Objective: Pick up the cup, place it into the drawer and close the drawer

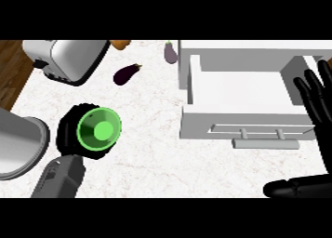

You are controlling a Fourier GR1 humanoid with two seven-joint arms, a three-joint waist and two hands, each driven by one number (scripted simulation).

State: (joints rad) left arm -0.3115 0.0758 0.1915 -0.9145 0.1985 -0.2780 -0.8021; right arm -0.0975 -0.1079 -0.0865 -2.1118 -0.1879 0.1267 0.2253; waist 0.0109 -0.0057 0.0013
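Observation:
The green cup [98, 129] stands on the white marble counter left of centre, seen from above. My left hand [67, 135] is curled round its left side, with the grey forearm coming in from the lower edge. The white drawer [240, 86] is pulled open at the right, its inside bare, and its bar handle [266, 143] faces me. My right hand [325, 109] shows at the right edge beside the drawer's right wall, fingers straight and pointing up, thumb low at the bottom right, holding nothing.
A silver toaster [67, 58] sits at the back left. Two purple eggplants [126, 73] [170, 52] lie behind the cup, with an orange item [120, 44] at the far edge. A large grey pot [11, 145] stands at the left edge. Dark wood floor [3, 65] shows beyond the counter's left side.

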